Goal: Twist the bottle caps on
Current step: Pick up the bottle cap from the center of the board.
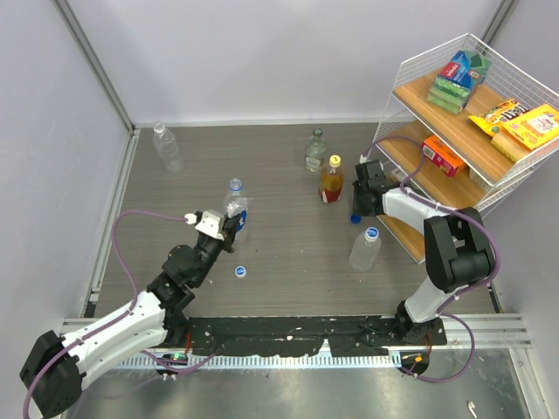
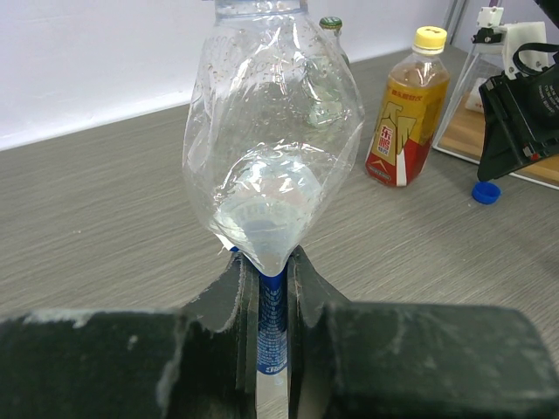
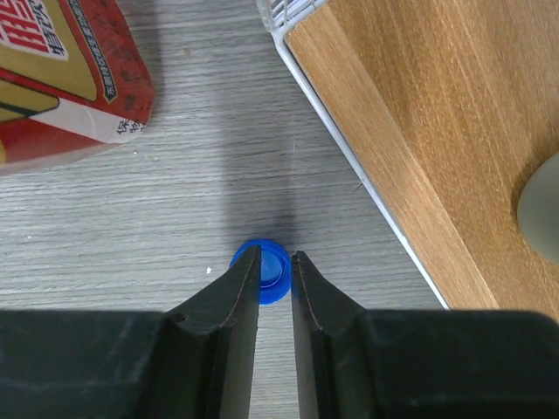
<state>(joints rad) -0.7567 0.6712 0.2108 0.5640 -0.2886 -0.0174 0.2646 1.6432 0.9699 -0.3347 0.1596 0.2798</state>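
The left gripper [image 1: 229, 224] is clamped on the blue-labelled bottle [image 1: 235, 202] at centre-left of the top view, well away from any wall, with bare tabletop [image 1: 288, 253] around it on every side. A white cap with a blue middle [image 1: 239, 271] lies just below it in the frame, apart from the arm.

The right gripper [image 1: 358, 209] points down at a blue cap [image 1: 355, 218] right of centre. This spot is tight: the amber bottle [image 1: 331, 179] stands near on its left and the wire shelf rack [image 1: 419, 90] close on its right. A clear bottle [image 1: 365, 249] stands just below the cap. Two more clear bottles sit toward the back edge, one standing at upper left [image 1: 166, 147], and one green-capped bottle [image 1: 315, 150] standing behind the amber one.

The left wrist view adds what the top view hides. The fingers [image 2: 234, 288] pinch the bottle's blue label band, and its crumpled clear body fills the frame above them.

The right wrist view shows the jaws narrow, with a slim gap, and the cap [image 3: 262, 272] is wider than that gap and lies partly behind the fingertips [image 3: 249, 262]. Whether they touch it I cannot tell. The rack's wire edge [image 3: 349, 148] runs just right of the cap.
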